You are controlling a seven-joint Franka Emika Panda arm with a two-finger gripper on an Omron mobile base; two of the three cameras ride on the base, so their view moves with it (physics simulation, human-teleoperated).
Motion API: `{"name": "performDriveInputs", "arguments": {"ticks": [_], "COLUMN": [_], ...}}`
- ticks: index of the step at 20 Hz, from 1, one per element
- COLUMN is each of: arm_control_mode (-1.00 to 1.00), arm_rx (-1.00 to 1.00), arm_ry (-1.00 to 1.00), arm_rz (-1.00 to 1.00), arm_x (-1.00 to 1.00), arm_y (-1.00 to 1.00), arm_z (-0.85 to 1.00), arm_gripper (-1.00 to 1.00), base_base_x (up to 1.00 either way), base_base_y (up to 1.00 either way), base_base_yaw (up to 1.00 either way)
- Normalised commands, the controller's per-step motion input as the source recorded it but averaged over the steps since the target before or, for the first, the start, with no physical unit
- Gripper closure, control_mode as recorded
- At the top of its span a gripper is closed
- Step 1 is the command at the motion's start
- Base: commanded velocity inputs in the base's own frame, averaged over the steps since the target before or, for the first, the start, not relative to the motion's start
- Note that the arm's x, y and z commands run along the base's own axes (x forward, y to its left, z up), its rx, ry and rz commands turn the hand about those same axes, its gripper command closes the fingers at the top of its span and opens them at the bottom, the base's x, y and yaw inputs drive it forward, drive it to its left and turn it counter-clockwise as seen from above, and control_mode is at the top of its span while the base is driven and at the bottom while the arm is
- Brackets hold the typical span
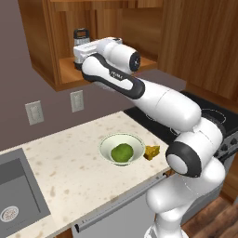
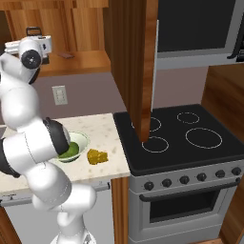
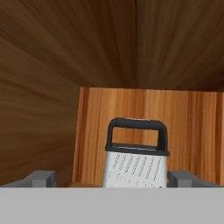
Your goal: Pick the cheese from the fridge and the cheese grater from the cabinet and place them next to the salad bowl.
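The two-finger gripper (image 3: 112, 179) stands spread wide inside the brown wooden wall cabinet (image 1: 46, 69), one dark tip either side of the small tapered metal box grater with a black loop handle (image 3: 135, 164), apparently without contact, though the tips are largely cut off from view. The grater stands upright on the cabinet's plank shelf, near the back wall. Judged rigid, light and rough-sided; the flat metal body below the handle offers the surest hold, square across its faces. On the speckled counter (image 1: 69, 167) below, the shallow round white bowl (image 1: 108, 142) contains a green rounded item. The small yellow-orange cheese wedge (image 1: 151, 152) lies just right of the bowl.
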Motion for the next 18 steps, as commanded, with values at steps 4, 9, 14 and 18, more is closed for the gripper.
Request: {"name": "performDriveInputs", "arguments": {"ticks": [4, 9, 14, 18], "arm_control_mode": [-1.0, -1.0, -1.0, -1.0], "arm_rx": [0.0, 0.0, 0.0, 0.0], "arm_ry": [-0.01, 0.0, 0.02, 0.02], "arm_rz": [-0.04, -0.01, 0.0, 0.0], "arm_x": [0.0, 0.03, 0.26, 0.14], "arm_y": [-0.36, 0.0, 0.13, -0.2], "arm_z": [0.0, -0.05, -0.06, 0.0], "arm_gripper": [-1.0, -1.0, -1.0, -1.0], "base_base_x": [0.0, 0.0, 0.0, 0.0], "base_base_y": [0.0, 0.0, 0.0, 0.0], "base_base_yaw": [0.0, 0.0, 0.0, 0.0]}}
